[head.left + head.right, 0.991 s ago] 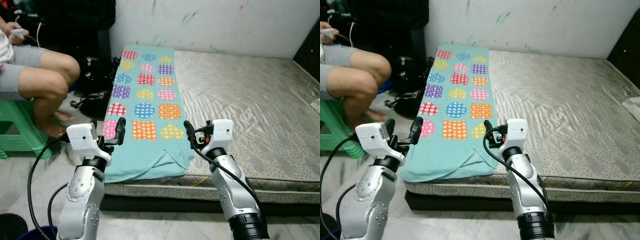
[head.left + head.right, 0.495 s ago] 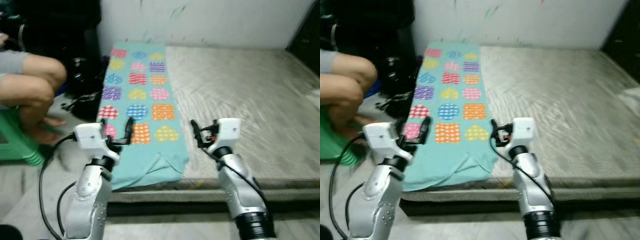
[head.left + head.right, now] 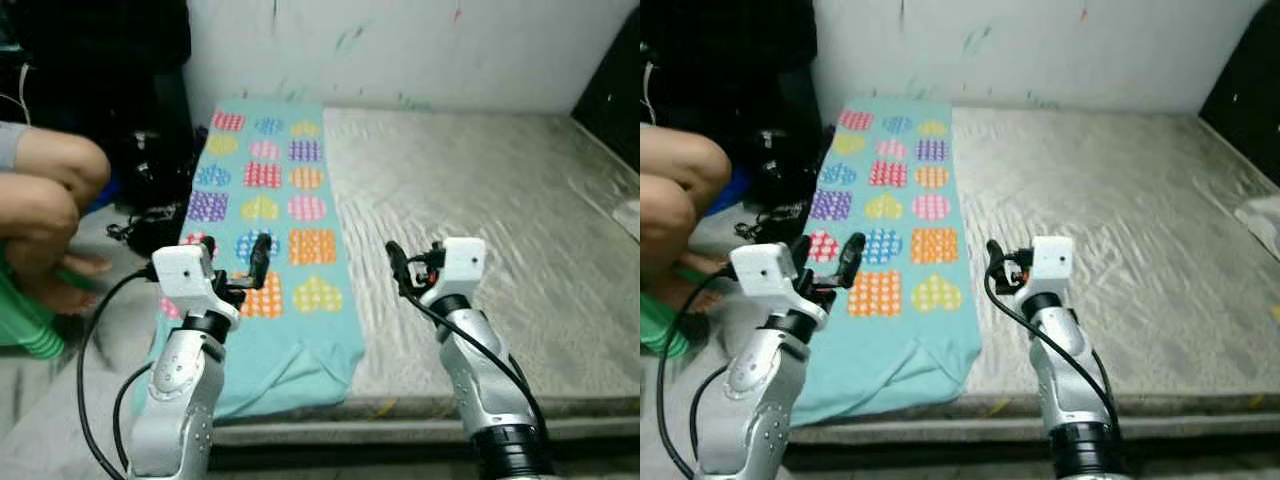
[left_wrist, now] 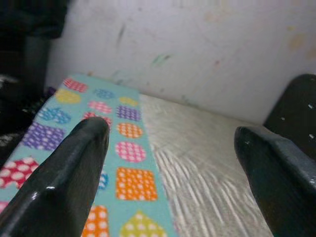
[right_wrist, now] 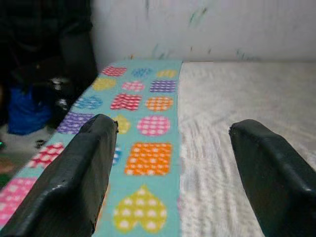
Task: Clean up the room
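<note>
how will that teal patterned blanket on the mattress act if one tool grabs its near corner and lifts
The blanket would probably go floppy: its near end already folds and droops over the mattress edge. It looks thin and flat, so likely light. Pinched by the left tool alone, it would likely sag and drag rather than lift whole.

Silver arms, white wrist blocks, black cables, seemingly black-fingered left hand (image 3: 236, 268)

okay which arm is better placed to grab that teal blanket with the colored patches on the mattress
Left, probably. The left gripper hangs open right over the teal blanket; the right gripper, also open, hangs over bare mattress beside it.
</note>
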Controlling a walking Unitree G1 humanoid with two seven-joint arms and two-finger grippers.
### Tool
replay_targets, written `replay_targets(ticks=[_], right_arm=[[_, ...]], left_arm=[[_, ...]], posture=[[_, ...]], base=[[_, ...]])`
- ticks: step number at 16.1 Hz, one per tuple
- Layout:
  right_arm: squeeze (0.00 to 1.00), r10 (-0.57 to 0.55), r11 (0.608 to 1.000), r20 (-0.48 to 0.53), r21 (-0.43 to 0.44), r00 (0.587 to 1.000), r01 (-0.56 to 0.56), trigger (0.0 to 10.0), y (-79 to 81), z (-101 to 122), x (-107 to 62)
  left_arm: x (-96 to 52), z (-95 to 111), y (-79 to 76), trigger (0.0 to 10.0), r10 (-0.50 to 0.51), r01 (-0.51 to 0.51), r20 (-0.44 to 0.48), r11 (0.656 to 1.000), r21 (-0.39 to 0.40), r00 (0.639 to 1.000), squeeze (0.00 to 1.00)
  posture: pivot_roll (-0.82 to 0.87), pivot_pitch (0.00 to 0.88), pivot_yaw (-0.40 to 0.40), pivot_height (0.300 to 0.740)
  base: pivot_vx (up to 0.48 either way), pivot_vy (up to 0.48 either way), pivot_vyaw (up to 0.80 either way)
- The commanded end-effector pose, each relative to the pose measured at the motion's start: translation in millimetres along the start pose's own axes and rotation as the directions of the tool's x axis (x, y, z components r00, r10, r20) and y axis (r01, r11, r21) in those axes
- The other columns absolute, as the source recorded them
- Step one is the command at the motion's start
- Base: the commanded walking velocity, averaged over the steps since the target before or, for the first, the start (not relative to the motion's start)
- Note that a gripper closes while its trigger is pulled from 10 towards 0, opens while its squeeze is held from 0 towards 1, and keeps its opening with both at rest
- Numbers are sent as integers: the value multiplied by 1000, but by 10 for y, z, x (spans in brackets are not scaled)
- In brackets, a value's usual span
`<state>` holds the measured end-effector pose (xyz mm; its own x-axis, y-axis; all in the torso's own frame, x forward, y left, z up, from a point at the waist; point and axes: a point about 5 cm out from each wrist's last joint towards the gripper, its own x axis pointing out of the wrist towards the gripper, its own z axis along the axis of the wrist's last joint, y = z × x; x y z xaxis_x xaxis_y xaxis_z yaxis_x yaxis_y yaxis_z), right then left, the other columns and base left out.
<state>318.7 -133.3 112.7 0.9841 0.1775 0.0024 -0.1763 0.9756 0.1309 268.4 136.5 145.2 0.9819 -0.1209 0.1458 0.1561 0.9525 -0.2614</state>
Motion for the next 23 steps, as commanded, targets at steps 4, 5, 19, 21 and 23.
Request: replay_targets(ticks=[4,5,19,21,23], right_arm=[[0,20,1000,6,7,1000,-20,10000,61,25,28],[0,21,1000,5,7,1000,-21,10000,63,24,31],[0,-32,999,19,-37,999,32,10000,-116,120,174],[0,-50,998,23,-27,998,51,10000,-129,133,193],[0,-62,998,33,-30,998,63,10000,-142,155,165]], left_arm=[[-5,3,41,10000,25,-24,-6,1000,5,1000,0],[-2,3,42,10000,24,-24,-7,1000,7,1000,0],[25,-1,168,10000,88,-88,-11,996,29,996,0],[25,-63,156,10000,76,-74,-45,997,36,996,0],[20,-70,120,10000,50,-48,-65,998,39,997,0]], posture=[[24,27,-55,740],[24,24,-55,740],[50,0,-70,740],[37,0,-53,740],[17,1,-45,740]], base=[[0,0,0],[0,0,0],[0,0,0],[0,0,0],[0,0,-400]])
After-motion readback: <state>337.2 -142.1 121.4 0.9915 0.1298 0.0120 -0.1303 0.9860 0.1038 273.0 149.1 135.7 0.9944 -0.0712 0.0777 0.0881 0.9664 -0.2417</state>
